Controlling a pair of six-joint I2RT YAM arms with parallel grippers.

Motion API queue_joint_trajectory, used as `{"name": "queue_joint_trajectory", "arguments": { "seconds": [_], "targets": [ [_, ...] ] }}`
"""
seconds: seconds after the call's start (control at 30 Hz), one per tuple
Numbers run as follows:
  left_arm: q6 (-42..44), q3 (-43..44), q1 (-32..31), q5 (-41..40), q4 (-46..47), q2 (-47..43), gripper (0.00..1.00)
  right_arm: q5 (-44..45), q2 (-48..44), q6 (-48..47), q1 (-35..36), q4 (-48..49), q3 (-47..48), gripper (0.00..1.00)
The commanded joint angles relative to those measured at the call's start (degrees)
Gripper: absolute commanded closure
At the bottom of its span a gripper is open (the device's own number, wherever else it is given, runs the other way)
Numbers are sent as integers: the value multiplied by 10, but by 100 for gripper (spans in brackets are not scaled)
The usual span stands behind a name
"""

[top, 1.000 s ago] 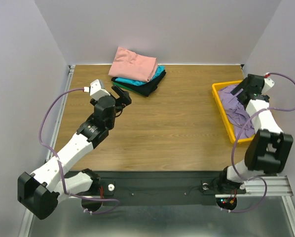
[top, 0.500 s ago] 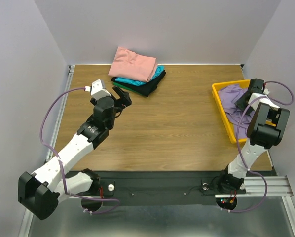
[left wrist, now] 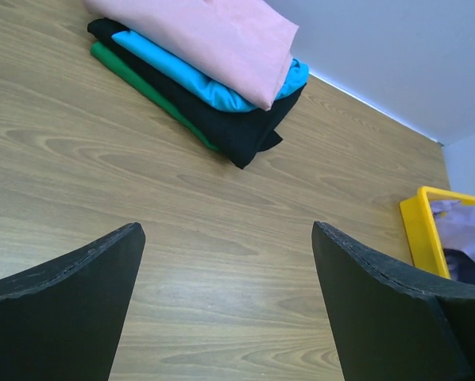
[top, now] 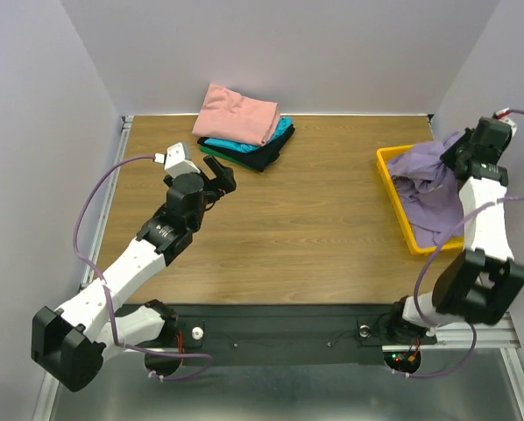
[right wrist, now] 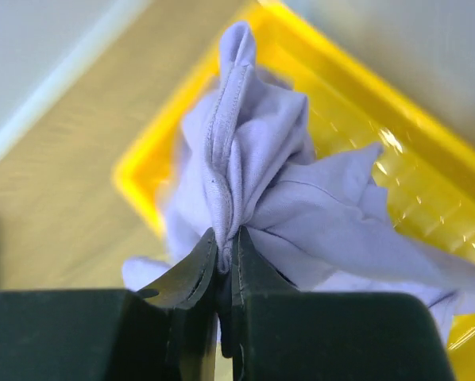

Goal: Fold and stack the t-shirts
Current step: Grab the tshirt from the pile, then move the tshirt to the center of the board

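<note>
A light purple t-shirt (top: 428,180) hangs bunched over the yellow tray (top: 397,203) at the table's right side. My right gripper (top: 459,147) is shut on a fold of this purple t-shirt (right wrist: 253,159), lifting it above the tray (right wrist: 396,151). A folded stack (top: 242,125) lies at the back centre, salmon-pink on top of teal, black and green shirts (left wrist: 214,71). My left gripper (top: 220,175) hovers in front of the stack, open, with bare wood between its fingers (left wrist: 71,294).
The wooden table (top: 306,219) spreads between the two arms. Grey walls close in the back and both sides. A black base rail (top: 288,333) runs along the near edge.
My right gripper shut on the purple t-shirt in the tray and rose with it, pulling the cloth up. The left arm stayed almost still.
</note>
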Motion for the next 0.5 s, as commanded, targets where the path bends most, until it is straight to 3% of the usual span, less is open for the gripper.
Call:
{"name": "queue_joint_trajectory", "arguments": {
  "seconds": [0.0,0.1,0.2,0.3,0.33,0.47],
  "targets": [
    [-7,-10,5,10,15,-33,1,-95,-105,-24,26,14,27,100],
    [-19,-17,5,11,8,-44,2,-128,-144,-34,86,5,55,99],
    [-39,-23,5,8,-8,-60,2,-178,-144,-44,199,0,100,100],
    [-64,-29,5,3,-29,-70,2,-190,-114,-59,281,-8,158,100],
    [-79,-31,5,-5,-39,-77,2,-204,-92,-67,353,-10,188,100],
    [-106,-25,5,-20,-111,-90,2,-216,-31,-80,439,-10,265,100]
  ]
}}
